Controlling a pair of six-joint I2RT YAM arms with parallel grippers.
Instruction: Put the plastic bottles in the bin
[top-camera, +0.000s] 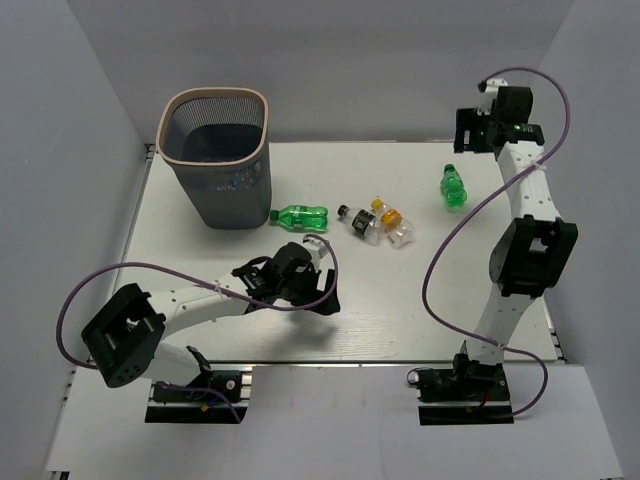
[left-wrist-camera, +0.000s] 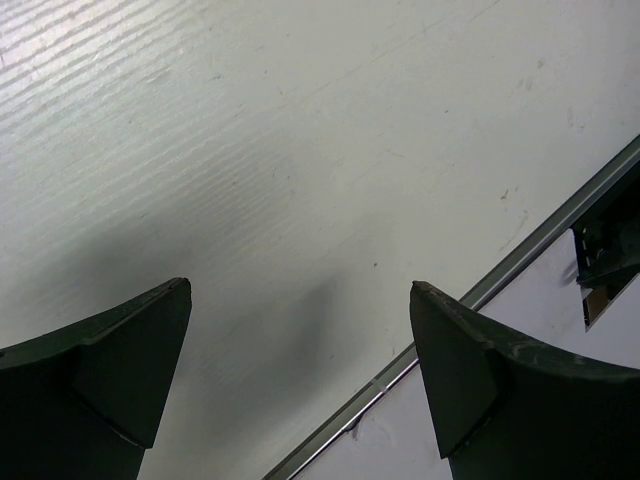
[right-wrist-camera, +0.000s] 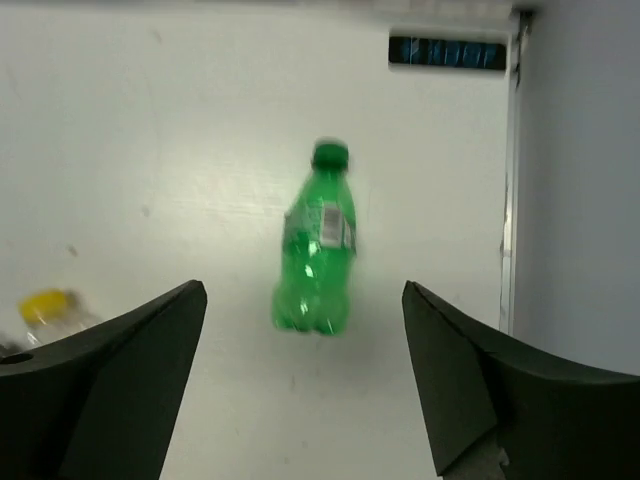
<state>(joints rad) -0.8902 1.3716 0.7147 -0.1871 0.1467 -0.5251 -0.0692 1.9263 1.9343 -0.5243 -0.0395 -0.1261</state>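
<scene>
The dark mesh bin (top-camera: 180, 150) with a pale rim stands at the far left; blue-labelled bottles show through its mesh. On the table lie a green bottle (top-camera: 300, 215), a black-capped clear bottle (top-camera: 356, 223), an orange-labelled, yellow-capped bottle (top-camera: 386, 213) and a second green bottle (top-camera: 453, 187). My left gripper (top-camera: 322, 297) is open and empty, low over bare table (left-wrist-camera: 299, 287). My right gripper (top-camera: 463, 138) is open and empty, held high; the second green bottle (right-wrist-camera: 317, 240) lies below and ahead of its fingers (right-wrist-camera: 303, 286).
White walls enclose the table on the left, back and right. The table's metal front edge strip (left-wrist-camera: 500, 275) runs by the left gripper. A yellow cap (right-wrist-camera: 45, 305) shows at the left of the right wrist view.
</scene>
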